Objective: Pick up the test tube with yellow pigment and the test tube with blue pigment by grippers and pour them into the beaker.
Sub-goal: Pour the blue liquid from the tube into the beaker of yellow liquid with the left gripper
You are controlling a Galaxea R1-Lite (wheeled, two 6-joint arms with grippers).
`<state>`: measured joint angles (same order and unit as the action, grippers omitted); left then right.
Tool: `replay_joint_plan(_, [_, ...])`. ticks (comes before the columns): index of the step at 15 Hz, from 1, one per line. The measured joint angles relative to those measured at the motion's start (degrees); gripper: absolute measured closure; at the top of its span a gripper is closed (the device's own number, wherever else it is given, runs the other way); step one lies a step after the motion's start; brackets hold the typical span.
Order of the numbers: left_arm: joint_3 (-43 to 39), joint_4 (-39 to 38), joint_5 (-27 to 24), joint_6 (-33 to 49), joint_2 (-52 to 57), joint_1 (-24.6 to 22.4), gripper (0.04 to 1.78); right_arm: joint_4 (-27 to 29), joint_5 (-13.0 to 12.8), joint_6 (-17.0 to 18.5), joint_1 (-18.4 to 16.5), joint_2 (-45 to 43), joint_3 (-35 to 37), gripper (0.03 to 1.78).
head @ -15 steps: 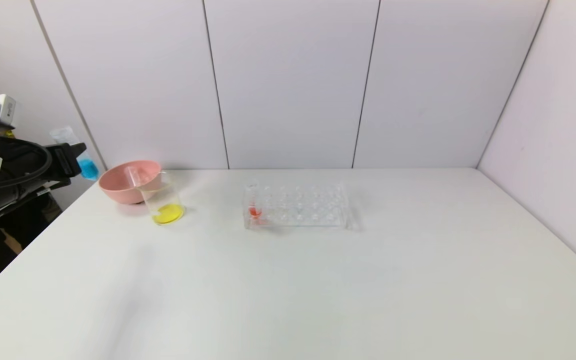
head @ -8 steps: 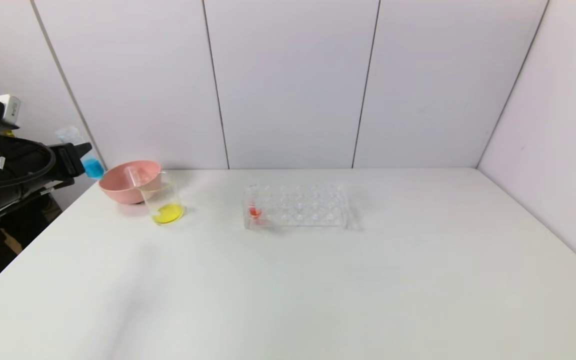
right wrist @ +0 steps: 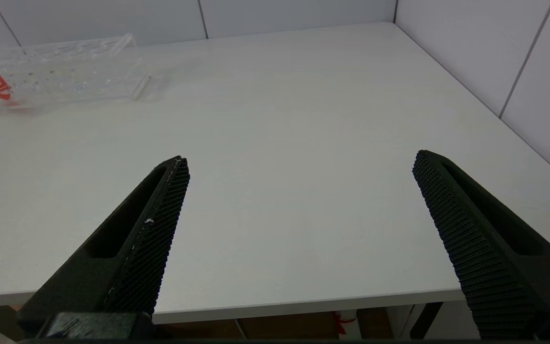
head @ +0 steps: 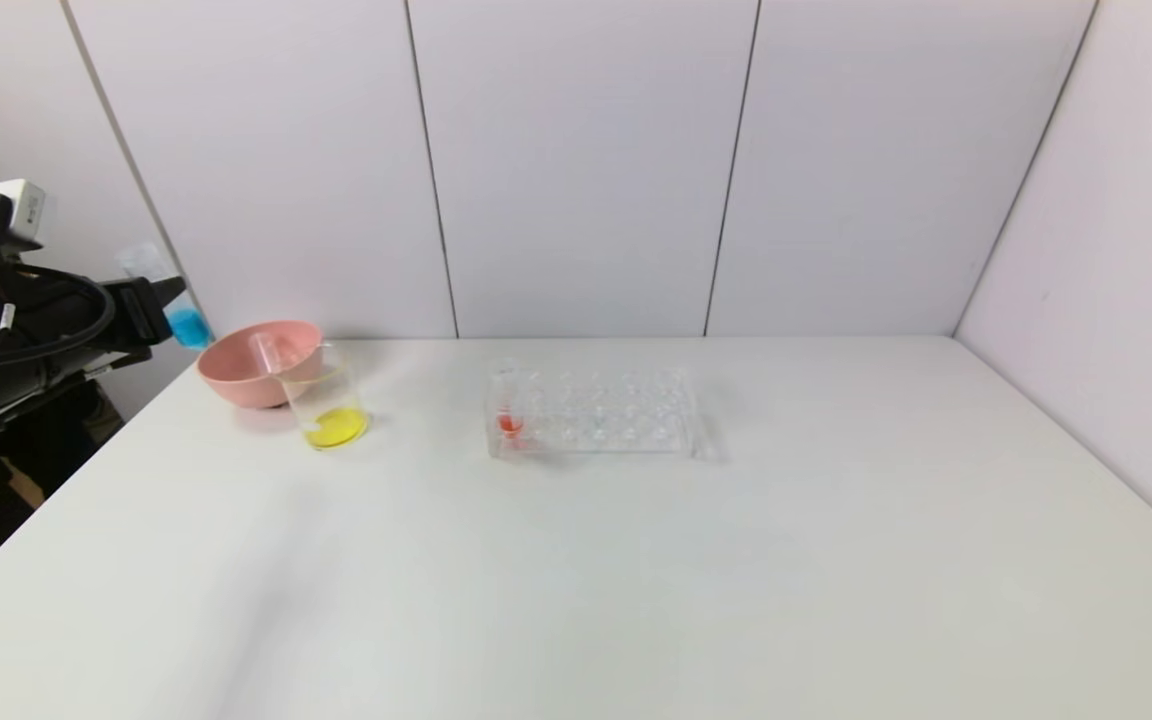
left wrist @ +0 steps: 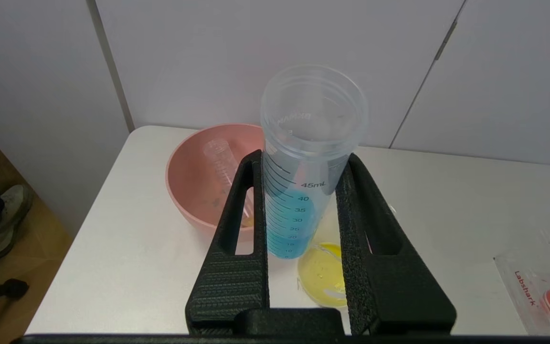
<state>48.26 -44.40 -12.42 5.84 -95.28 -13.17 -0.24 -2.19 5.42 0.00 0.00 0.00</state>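
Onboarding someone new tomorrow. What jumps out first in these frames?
The left gripper, at the table's far left edge beside the pink bowl, is shut on the test tube with blue pigment. Next to the bowl, the beaker already holds bright yellow liquid, and an empty tube lies in the bowl. The right gripper hangs open over bare table.
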Motion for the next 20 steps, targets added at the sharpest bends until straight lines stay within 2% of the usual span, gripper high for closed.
replay_joint_plan(7, [0.4, -0.1, 0.0, -1.0, -2.2, 0.0, 1.38, 0.0, 0.0, 0.0, 0.0, 0.0, 0.0, 0.10])
replay_joint_plan(11, [3.0, 0.3, -0.5, -4.9, -3.3, 0.0, 1.38, 0.0, 0.0, 0.0, 0.0, 0.0, 0.0, 0.10])
replay_joint_plan(20, [11.6, 0.5, -15.9, -21.7, -10.4, -3.0, 1.38, 0.0, 0.0, 0.0, 0.0, 0.0, 0.0, 0.10])
